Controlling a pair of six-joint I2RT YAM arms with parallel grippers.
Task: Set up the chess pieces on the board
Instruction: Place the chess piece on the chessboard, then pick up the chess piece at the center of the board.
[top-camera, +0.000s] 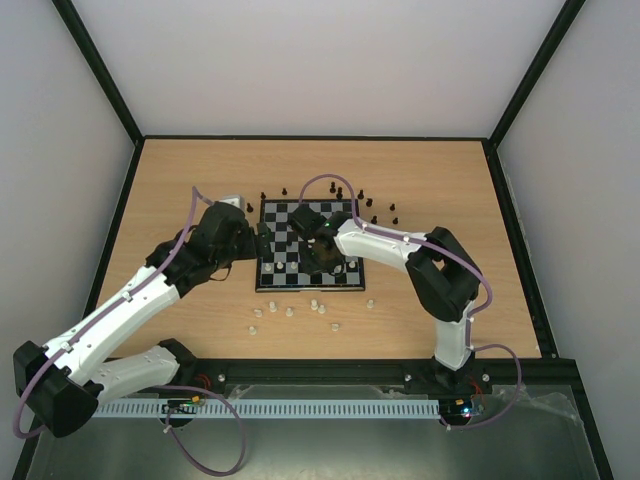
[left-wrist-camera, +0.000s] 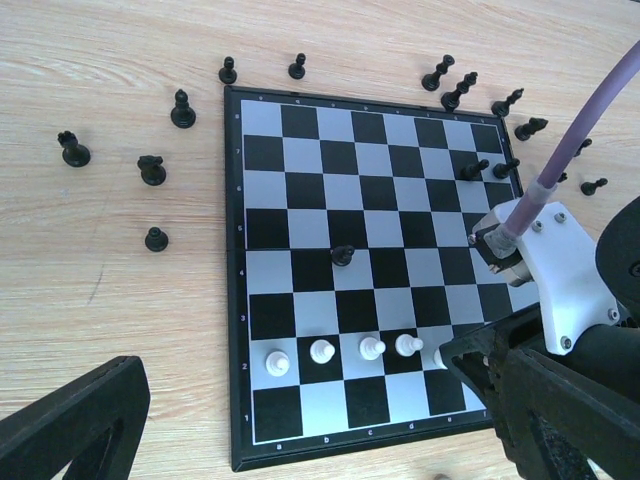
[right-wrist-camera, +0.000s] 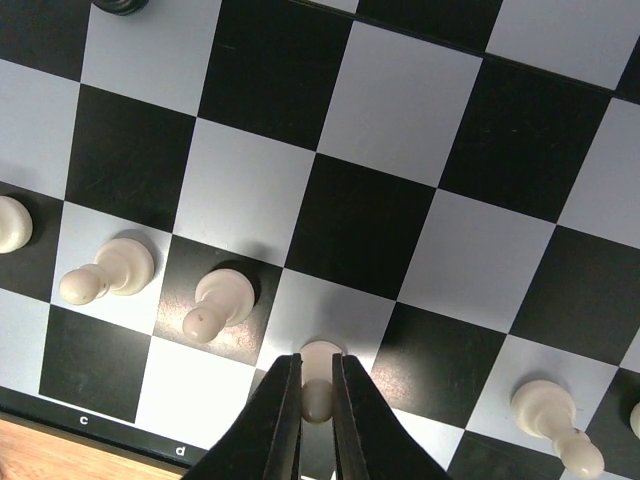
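The board (top-camera: 280, 215) lies mid-table, and its squares fill the right wrist view (right-wrist-camera: 400, 100). My right gripper (right-wrist-camera: 317, 363) is shut on the head of a white pawn (right-wrist-camera: 322, 350) that stands on a light square in the second row. Four more white pawns (left-wrist-camera: 322, 351) stand in that row to its left. A lone black pawn (left-wrist-camera: 343, 255) stands mid-board. My left gripper (left-wrist-camera: 300, 425) is open and empty, hovering at the board's left edge (top-camera: 262, 240). The right gripper (top-camera: 322, 255) is over the board's near part.
Black pieces (left-wrist-camera: 151, 168) are scattered on the wood left of and behind the board, with more at the far right corner (left-wrist-camera: 458, 90). Several white pieces (top-camera: 290, 311) lie on the table in front of the board. The right arm (top-camera: 440, 270) reaches in from the right.
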